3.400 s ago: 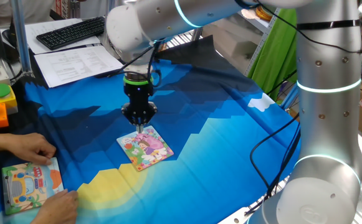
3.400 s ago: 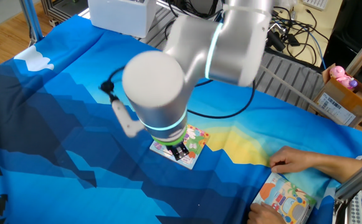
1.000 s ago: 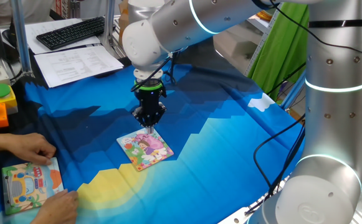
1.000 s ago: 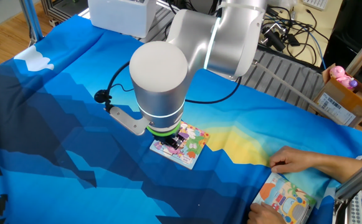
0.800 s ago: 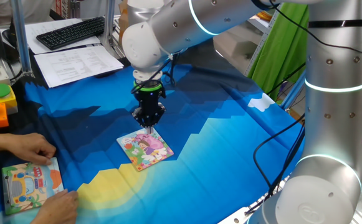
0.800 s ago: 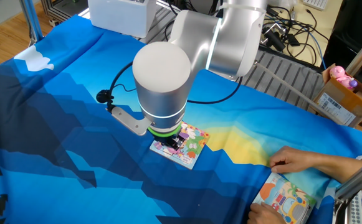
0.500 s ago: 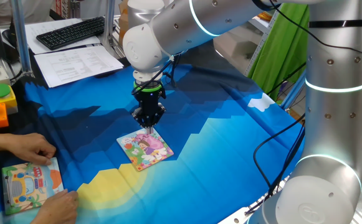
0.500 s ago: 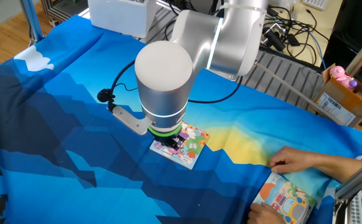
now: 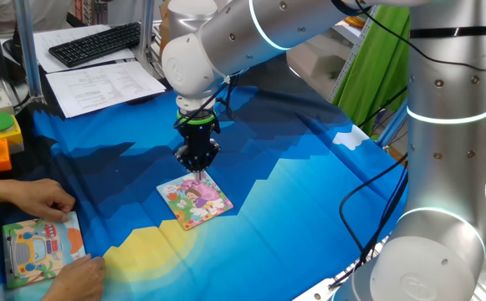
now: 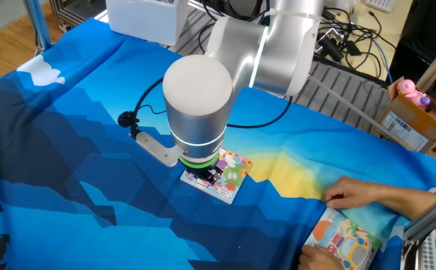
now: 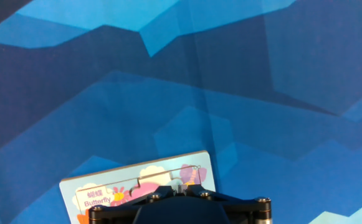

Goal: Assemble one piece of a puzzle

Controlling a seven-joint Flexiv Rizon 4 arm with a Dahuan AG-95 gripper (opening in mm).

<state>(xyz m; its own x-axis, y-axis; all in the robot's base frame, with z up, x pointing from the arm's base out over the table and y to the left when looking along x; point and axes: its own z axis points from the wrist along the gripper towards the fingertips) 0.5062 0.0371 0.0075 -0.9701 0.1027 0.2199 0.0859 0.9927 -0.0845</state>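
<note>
Puzzle (image 9: 195,200) directly under closed hand (image 9: 197,173)

Silver arm (image 9: 443,125) w/ cyan rings, green wrist band, black gripper (image 9: 197,173)

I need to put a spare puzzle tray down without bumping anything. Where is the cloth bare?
Bare cloth lies between the puzzle and the white arm base, over the yellow patch. It is crowded near the person's hands by the orange-bordered board, and where the shut gripper meets the puzzle.

Arm bent low, end effector (image 9: 198,171) closed, pointing down
</note>
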